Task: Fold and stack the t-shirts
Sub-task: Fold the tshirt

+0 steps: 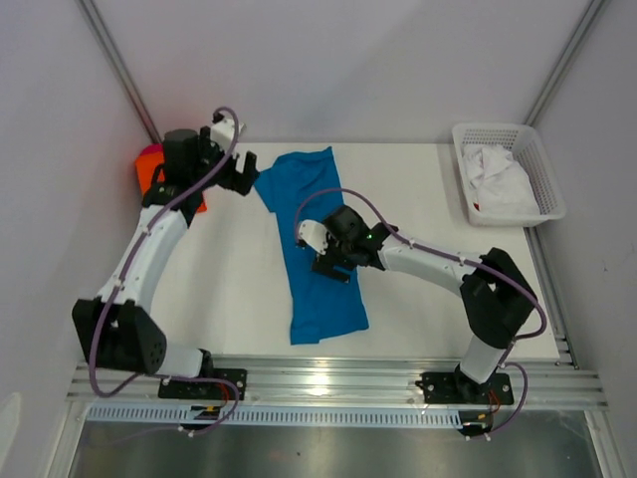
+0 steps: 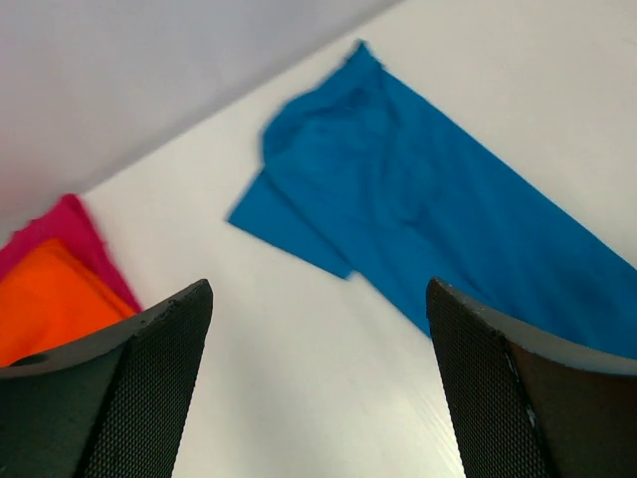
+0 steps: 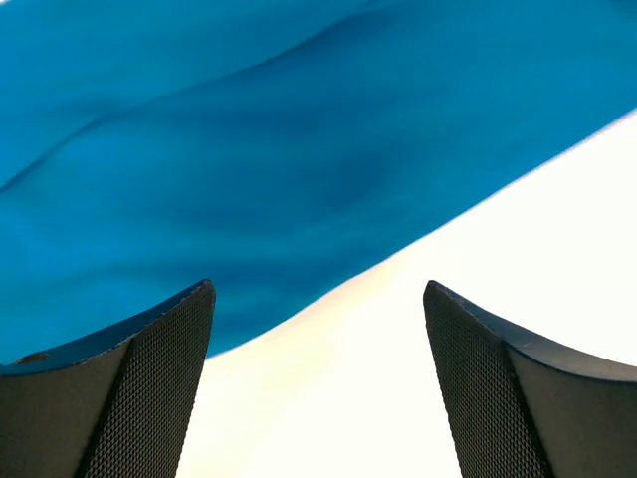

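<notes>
Blue t-shirt lies flat as a long narrow strip, running from the middle of the tabletop's far edge down toward its near edge, with one sleeve poking out on the left at the far end. The orange t-shirt sits on the pinkish-red t-shirt by the far left corner.

The left hand hovers with its fingers spread apart, empty, just beside that sleeve. The right hand is also spread apart and empty, low over the strip's right edge about halfway along, where cloth meets bare tabletop.

The blue cloth looks thin, light and limp. It will likely sag and drag, not hold a shape, and the layers may slide apart if only the top one is pinched. The best hold is probably at an edge or corner, with one finger slipped under all the layers. For a crosswise fold, the two corners of one short end, one per hand, seem the sensible grips, lifted together so the strip stays square.
</notes>
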{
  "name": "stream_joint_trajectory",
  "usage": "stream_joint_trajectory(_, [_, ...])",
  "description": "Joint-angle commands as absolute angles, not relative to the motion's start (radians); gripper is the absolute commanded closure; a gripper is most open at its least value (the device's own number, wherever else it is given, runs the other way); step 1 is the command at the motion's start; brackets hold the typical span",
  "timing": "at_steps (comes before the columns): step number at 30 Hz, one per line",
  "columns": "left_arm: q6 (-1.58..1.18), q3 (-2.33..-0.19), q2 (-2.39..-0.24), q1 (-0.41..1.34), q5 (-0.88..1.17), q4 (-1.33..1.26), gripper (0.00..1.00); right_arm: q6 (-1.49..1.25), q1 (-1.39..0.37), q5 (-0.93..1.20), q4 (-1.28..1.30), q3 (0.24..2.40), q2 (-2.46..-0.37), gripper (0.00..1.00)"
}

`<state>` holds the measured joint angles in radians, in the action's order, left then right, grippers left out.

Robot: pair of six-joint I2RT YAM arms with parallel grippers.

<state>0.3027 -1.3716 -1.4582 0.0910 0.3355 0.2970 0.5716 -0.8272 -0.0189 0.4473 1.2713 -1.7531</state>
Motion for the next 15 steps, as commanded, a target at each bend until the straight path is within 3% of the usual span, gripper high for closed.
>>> stream_joint_trajectory(1, [0.279, -1.208, -1.33, 0.136, 0.448, 0.328, 0.1, 0.66, -0.923, -0.028, 0.466, 1.187, -1.657, 0.13])
stream_joint_trajectory(7, [0.342, -1.108, -1.137, 0.167, 0.399, 0.449, 0.1, 0.641, -1.109, 0.028, 0.621, 1.097, -1.51, 0.11])
stream_joint_trajectory(15, [0.336, -1.065, -1.023, 0.175, 0.324, 0.46, 0.1, 0.601, -1.354, -0.176, 0.56, 0.96, -1.434, 0.1])
